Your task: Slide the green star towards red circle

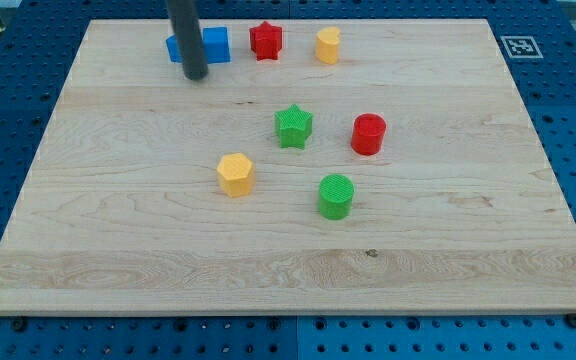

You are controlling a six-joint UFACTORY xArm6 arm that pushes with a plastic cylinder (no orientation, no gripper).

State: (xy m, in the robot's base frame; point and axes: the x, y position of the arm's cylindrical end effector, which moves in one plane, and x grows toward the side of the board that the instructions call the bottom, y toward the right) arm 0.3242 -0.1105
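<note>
Looking across the one camera view, my tip [195, 74] rests near the bench's [118, 250] top edge, just in front of the blue blocks [208, 45], which the rod partly hides. There are no jaws here, only a plain rod, so nothing is held apart, together or clamped.

The green star [293, 126] lies well below my tip and to the view's right, with the red circle [368, 134] just beyond it on the right, apart from it. I judge the tip must come round to the star's left side, since a push from there drives it straight at the circle.

Counted: two green blocks, the star and a green cylinder [336, 196]; two red, the circle and a red star [265, 40]; two yellow, a hexagon [235, 173] and one at the top [328, 45]; two blue.
</note>
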